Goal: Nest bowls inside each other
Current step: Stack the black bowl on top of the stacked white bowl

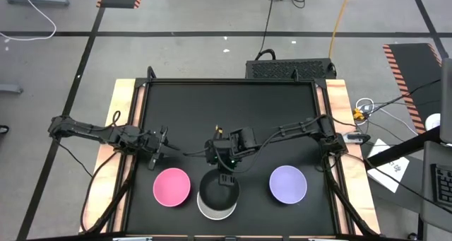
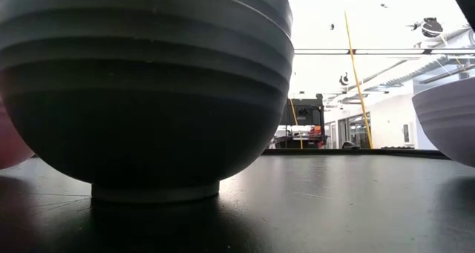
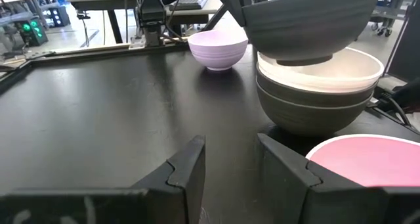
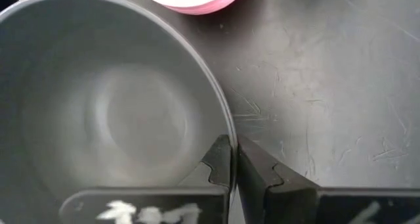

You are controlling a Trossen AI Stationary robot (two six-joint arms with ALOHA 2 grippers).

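My right gripper is shut on a black bowl, which hangs just over a stack near the table's front middle. The stack is a white bowl nested in a black bowl, and that bowl's foot stands on the table. A pink bowl stands left of the stack and a lavender bowl to its right, both mouth up. My left gripper waits open, low over the table's left side, with nothing between its fingers. My right gripper holds the black bowl by its rim on the bowl's far side, one finger inside the bowl and one outside. The fingers slant down from the far side. The bowl hangs mouth up, nearly level, over the white bowl.
The black tabletop lies bare across its far half. Wooden strips run along both side edges. Cables trail from each arm toward the table's sides.
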